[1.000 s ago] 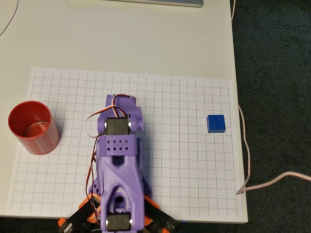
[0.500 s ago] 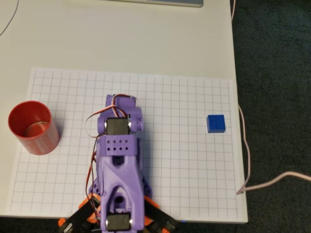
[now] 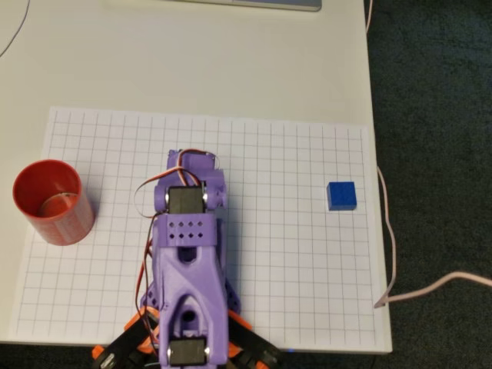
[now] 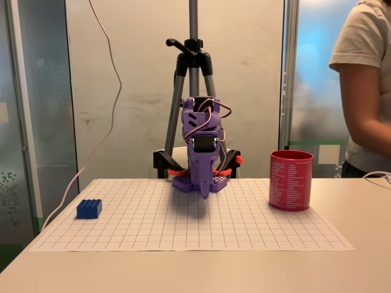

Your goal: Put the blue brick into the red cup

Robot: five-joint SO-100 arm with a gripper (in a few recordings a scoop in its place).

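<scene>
Gridded sheet: one blue brick, one red cup, apart.

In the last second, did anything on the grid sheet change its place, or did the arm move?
Nothing visibly changed. In the overhead view the purple arm stays folded over the middle of the white grid sheet, the small bright-blue square brick lies untouched near the sheet's right edge, and the red plastic cylindrical cup stands at its left edge. Nothing was taken hold of or let go.

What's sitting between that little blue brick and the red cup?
The purple robot arm, in both views; its gripper hangs mid-sheet between blue brick and red cup.
</scene>
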